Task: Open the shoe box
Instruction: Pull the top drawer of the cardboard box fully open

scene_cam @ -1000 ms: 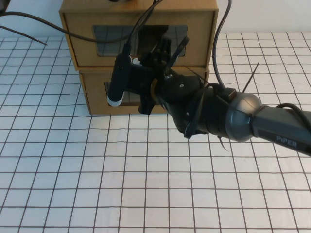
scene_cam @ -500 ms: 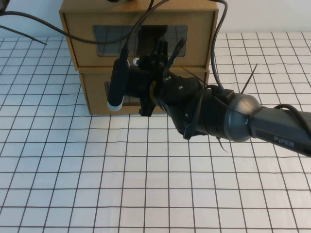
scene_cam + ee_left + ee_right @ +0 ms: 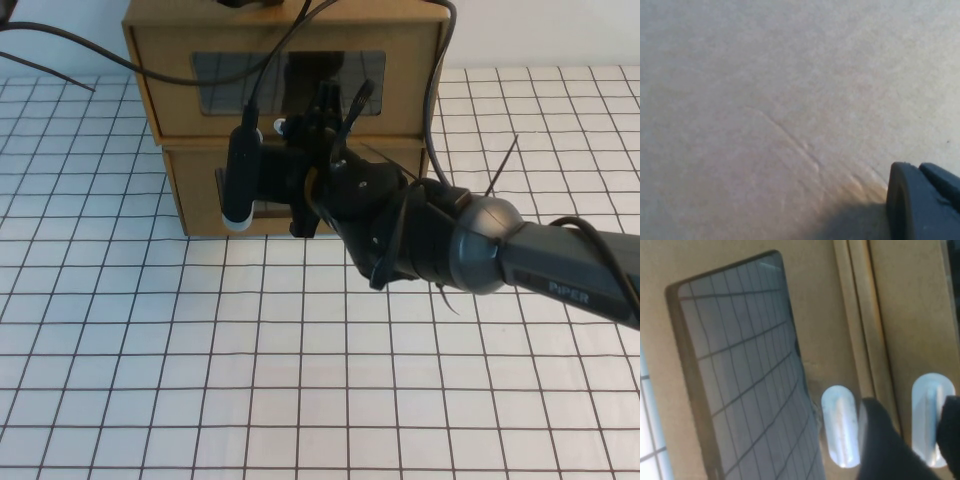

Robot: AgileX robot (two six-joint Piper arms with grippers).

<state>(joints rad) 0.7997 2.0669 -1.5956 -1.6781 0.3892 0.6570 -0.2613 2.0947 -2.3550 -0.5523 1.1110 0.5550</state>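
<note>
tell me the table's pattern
Table: white with a dark grid, clearest in the high view. Right pincer faces the shoe boxes; left pincer is near cardboard.

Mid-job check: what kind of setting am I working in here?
Likely a lab test bench: a white gridded tabletop, two stacked cardboard shoe boxes with windows, loose cables. The right hand, open, is at the box fronts; the left hand sits close against cardboard.
</note>
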